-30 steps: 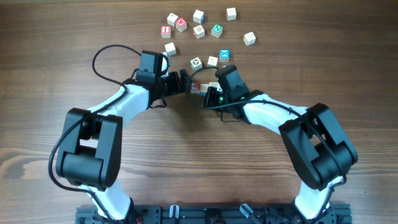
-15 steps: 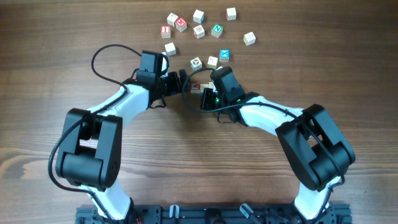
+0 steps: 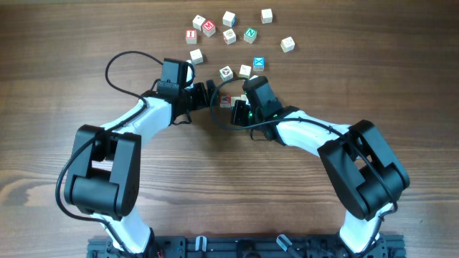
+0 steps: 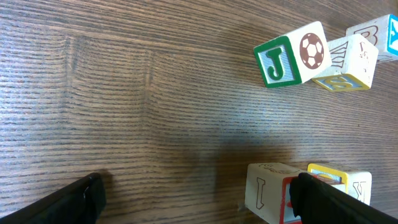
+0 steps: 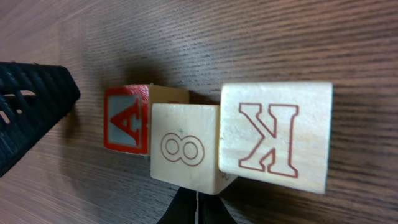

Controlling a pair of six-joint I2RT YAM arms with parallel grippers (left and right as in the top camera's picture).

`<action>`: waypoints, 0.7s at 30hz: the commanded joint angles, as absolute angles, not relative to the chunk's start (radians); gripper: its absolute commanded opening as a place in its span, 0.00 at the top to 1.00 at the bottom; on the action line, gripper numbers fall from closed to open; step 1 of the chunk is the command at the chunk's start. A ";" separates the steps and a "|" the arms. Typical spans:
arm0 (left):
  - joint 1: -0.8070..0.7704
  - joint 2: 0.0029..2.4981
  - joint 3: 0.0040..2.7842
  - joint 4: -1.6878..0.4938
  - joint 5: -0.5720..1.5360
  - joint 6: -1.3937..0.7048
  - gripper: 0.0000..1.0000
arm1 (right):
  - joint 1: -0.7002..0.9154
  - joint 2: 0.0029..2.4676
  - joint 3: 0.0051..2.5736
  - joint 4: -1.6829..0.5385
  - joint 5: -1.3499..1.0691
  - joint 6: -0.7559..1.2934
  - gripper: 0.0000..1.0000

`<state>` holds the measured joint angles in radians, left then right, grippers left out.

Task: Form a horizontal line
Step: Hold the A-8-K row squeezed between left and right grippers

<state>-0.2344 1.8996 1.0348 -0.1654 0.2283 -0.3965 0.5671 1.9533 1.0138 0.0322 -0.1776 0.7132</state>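
Your overhead view shows only a sliver of the row of cubes (image 3: 226,101), the rest beneath the right gripper (image 3: 235,102), loose cubes (image 3: 229,34) at twelve o'clock lettered too small to read, left wrist view crops a blue-lettered cube (image 4: 380,31) at two o'clock.

The overhead camera looks straight down, far enough to take in both arms and the cubes. Each wrist camera sits low and close over the wood; both apparently share the row of three letter cubes (image 5: 186,149), from opposite sides.
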 commanded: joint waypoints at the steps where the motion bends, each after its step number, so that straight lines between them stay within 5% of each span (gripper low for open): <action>1: -0.217 2.014 0.952 -0.237 0.121 -0.403 0.00 | 0.570 1.973 1.005 0.052 -0.157 0.686 0.96; 21: -0.217 2.014 0.952 -0.237 0.121 -0.403 0.00 | 0.570 1.974 1.005 0.067 -0.149 0.680 0.96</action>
